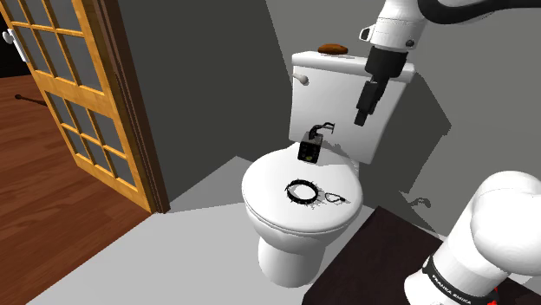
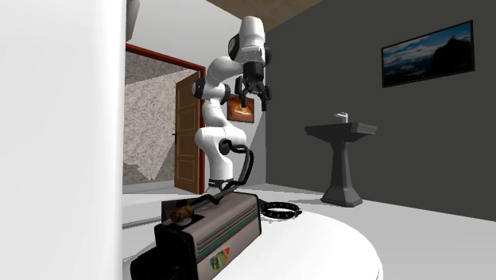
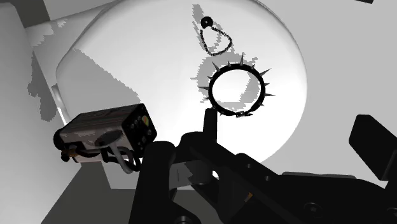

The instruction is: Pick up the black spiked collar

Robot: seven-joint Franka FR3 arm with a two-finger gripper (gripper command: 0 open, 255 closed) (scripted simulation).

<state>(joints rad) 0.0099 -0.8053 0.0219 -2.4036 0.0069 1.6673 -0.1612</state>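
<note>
Black spiked collar is found flat on the white toilet lid, just beside a thin looped cord; gripper is held well above, fingers apart, and is best lowered straight, one finger set inside the ring, band pinched between spikes

Right of the toilet in the shoulder view, the black band on the arm is showing white letters; they are spelling FRANKA EMIKA. The sticker on the device is proving illegible.

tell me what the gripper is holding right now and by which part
Nothing. The gripper hangs open, well above the toilet lid; the spiked collar lies on the lid, untouched.
</note>
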